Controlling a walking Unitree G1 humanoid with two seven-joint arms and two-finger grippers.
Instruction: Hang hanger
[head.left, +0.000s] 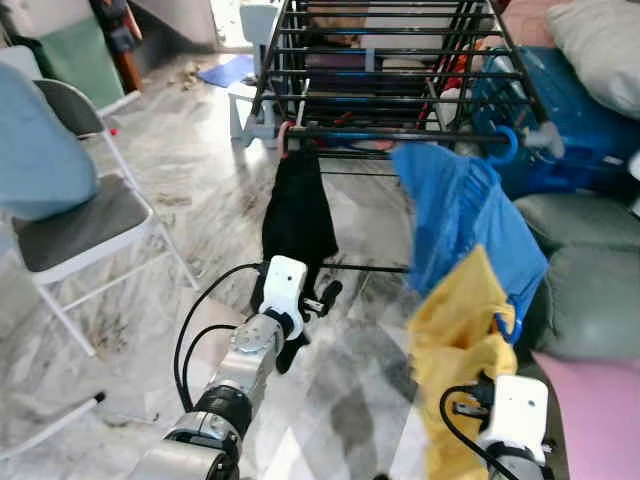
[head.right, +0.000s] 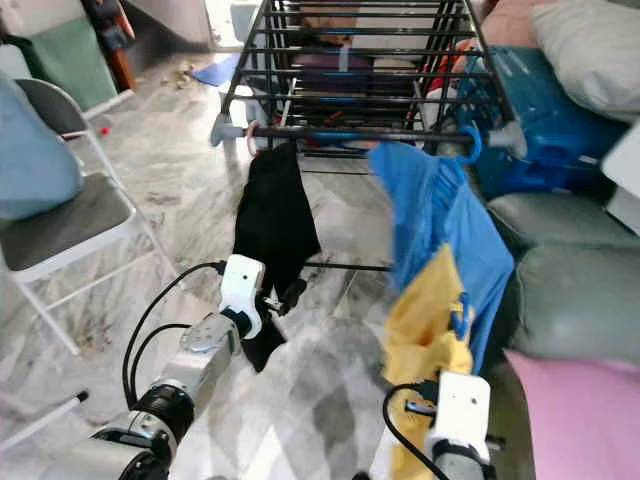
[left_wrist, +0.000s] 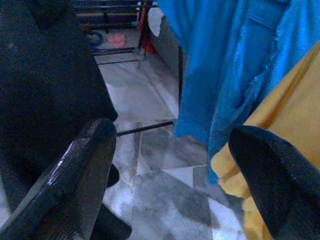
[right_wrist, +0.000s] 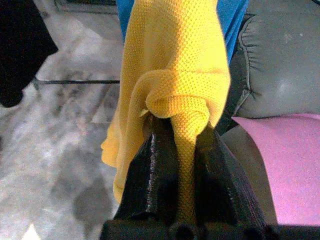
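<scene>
Marble-veined floor under black wire drying rack. Right gripper pinches knitted yellow garment below rack; left gripper gapes empty (beside black cloth). Blue shirt on hanger hook.

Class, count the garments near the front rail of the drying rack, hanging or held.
3: black garment hanging at the rail's left, blue shirt on its right, yellow garment pinched by the right gripper. Others may be hidden.

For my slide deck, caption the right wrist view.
Right gripper pinching a yellow knit garment above marble floor.
</scene>
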